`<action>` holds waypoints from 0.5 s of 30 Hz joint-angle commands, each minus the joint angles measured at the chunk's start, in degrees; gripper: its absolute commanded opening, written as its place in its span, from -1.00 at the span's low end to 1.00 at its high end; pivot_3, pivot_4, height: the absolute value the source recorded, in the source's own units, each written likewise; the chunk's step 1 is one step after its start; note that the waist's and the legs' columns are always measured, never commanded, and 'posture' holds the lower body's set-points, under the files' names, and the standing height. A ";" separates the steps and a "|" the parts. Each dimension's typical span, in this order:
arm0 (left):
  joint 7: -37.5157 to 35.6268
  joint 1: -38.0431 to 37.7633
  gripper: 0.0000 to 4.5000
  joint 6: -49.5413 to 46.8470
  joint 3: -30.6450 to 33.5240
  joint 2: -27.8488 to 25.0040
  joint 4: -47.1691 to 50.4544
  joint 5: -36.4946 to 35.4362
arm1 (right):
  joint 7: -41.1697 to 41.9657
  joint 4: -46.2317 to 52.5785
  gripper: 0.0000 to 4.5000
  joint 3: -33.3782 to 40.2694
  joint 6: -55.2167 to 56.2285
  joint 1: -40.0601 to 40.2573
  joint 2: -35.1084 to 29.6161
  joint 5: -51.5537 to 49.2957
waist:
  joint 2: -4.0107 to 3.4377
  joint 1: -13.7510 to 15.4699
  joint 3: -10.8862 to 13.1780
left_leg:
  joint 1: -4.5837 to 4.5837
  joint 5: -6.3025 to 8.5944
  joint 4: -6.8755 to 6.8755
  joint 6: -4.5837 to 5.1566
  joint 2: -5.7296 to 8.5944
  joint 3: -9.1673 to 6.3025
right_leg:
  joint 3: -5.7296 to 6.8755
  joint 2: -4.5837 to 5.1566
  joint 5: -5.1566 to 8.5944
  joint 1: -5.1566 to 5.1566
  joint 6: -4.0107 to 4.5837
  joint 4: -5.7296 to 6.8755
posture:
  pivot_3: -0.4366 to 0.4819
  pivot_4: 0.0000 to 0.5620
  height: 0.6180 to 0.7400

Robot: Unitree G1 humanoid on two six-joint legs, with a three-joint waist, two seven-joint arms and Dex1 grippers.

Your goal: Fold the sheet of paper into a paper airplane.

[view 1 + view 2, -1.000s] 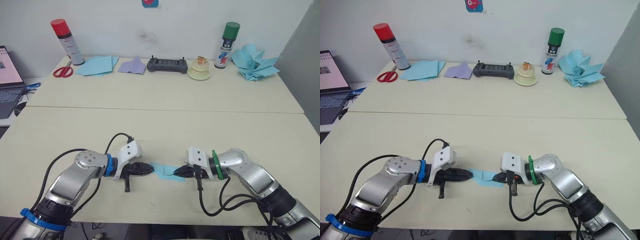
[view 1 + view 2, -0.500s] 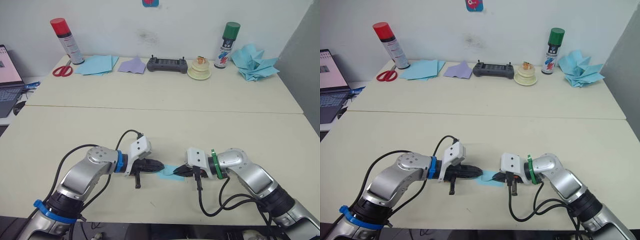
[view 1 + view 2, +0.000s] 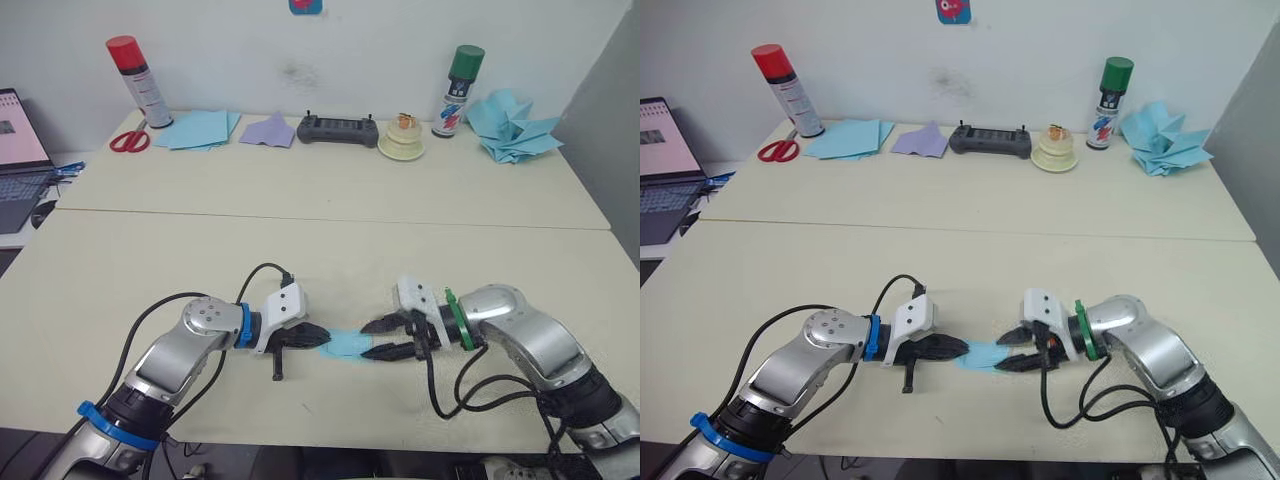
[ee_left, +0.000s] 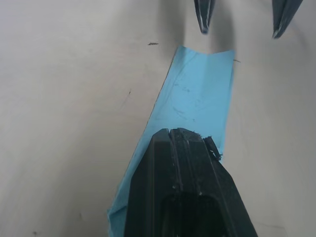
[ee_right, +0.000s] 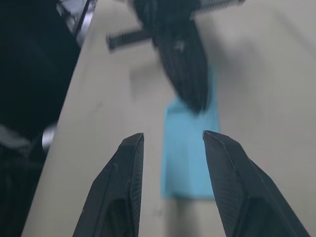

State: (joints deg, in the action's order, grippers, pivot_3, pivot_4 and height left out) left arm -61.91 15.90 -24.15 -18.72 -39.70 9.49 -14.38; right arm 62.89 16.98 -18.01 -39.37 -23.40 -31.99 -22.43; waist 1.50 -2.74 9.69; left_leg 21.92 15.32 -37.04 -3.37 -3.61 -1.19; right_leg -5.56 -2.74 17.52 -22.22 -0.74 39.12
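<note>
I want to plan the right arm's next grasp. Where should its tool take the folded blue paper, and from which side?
Probably at the free end of the sheet of paper, coming in low from the robot's right. The strip lies flat on the table; the left tool is shut on the opposite end. The right tool is open, facing that end and apart from it.

The folded strip is thin, matt light blue paper, smooth apart from a crease along its length. It lies on the counter, a matt cream surface, smooth with a few small dark specks and scratches. The left gripper has matt black fingers that look like plastic, with ridged edges; the right gripper has black fingers with a fine woven texture on their faces. Both arms are clad in brushed, faintly glossy silver metal.
</note>
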 commanded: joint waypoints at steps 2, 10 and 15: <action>0.19 -1.14 -1.00 -0.63 -1.76 0.00 -2.22 2.45 | -6.03 -3.26 -0.30 0.53 2.16 -1.12 4.47 1.77 | -0.01 -0.03 -0.02 | 0.01 0.00 -0.01 0.00 0.01 -0.01 | 0.02 0.00 0.00 0.01 0.00 -0.01 | -0.05 -0.47 1.00; 0.19 -0.20 -1.00 0.17 -1.63 0.16 -3.30 3.27 | -5.75 -6.84 -0.99 -7.38 10.83 1.94 3.40 10.55 | -0.01 0.27 -0.02 | 0.06 0.00 -0.01 0.00 0.02 0.07 | 0.02 0.03 0.00 -0.02 0.00 -0.04 | -0.05 -0.47 1.00; 0.17 -0.16 -1.00 -0.11 -1.69 0.09 -3.10 3.42 | -8.11 -9.15 -0.99 -8.04 10.83 2.12 1.73 15.28 | -0.02 0.35 -0.05 | -0.04 0.00 -0.02 0.00 0.02 0.08 | 0.02 0.03 -0.01 0.03 -0.01 0.00 | -0.05 -0.47 1.00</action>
State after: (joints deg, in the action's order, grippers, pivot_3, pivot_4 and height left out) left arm -61.98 16.68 -23.16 -19.10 -39.05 8.38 -13.38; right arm 56.46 8.93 -26.22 -27.97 -21.25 -28.79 -9.74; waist 1.47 -2.39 9.64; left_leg 21.88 15.32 -37.07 -3.38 -3.59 -1.12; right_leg -5.54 -2.71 17.51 -22.18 -0.77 39.12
